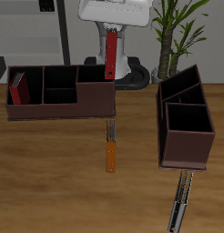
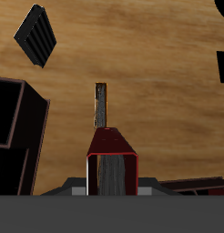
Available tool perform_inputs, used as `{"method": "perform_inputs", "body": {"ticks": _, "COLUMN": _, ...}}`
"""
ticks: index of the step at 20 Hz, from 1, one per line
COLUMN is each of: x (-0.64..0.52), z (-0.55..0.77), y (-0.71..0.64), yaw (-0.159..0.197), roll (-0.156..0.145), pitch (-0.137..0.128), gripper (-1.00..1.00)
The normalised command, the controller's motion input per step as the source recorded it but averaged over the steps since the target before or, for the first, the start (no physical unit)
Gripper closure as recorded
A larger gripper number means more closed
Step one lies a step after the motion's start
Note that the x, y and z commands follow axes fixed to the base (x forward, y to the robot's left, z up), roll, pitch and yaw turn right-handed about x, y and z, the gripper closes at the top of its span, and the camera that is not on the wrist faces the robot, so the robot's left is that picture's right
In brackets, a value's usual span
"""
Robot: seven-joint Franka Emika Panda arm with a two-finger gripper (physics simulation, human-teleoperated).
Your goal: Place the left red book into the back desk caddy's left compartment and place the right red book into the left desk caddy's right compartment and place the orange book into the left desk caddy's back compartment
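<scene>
Exterior view: one red book (image 1: 17, 88) already sits in the back desk caddy (image 1: 59, 107), end compartment, so step 1 looks done. Step 2 in hand — the other red book (image 1: 110, 55) hangs upright, lifted above the back caddy's rear wall. The gripper (image 1: 111, 31) itself is hard to make out there; in the wrist view the book (image 2: 112, 171) fills the space between the jaws, so I judge it clamped on the book. Next: carry it across to the right desk caddy, lower into its right compartment (image 1: 187, 130), keeping it vertical to clear the walls. Orange book (image 1: 111, 156) stands upright on the table (image 1: 50, 173) btw the caddies — untouched.
</scene>
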Motion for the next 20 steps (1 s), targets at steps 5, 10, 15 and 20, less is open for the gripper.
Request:
{"method": "perform_inputs", "body": {"ticks": 5, "x": 0.43, "z": 0.03, "y": 0.44, "yaw": -0.045, "roll": -0.025, "pitch": 0.016, "gripper": 1.0}}
{"method": "perform_inputs", "body": {"ticks": 10, "x": 0.12, "z": 0.21, "y": 0.43, "yaw": -0.055, "roll": 0.0, "pitch": -0.004, "gripper": 1.0}}
{"method": "perform_inputs", "body": {"ticks": 15, "x": -0.12, "z": 0.0, "y": 0.58, "yaw": -0.029, "roll": 0.06, "pitch": 0.02, "gripper": 1.0}}
{"method": "perform_inputs", "body": {"ticks": 20, "x": -0.04, "z": 0.0, "y": 0.11, "yaw": -0.002, "roll": 0.012, "pitch": 0.003, "gripper": 1.0}}
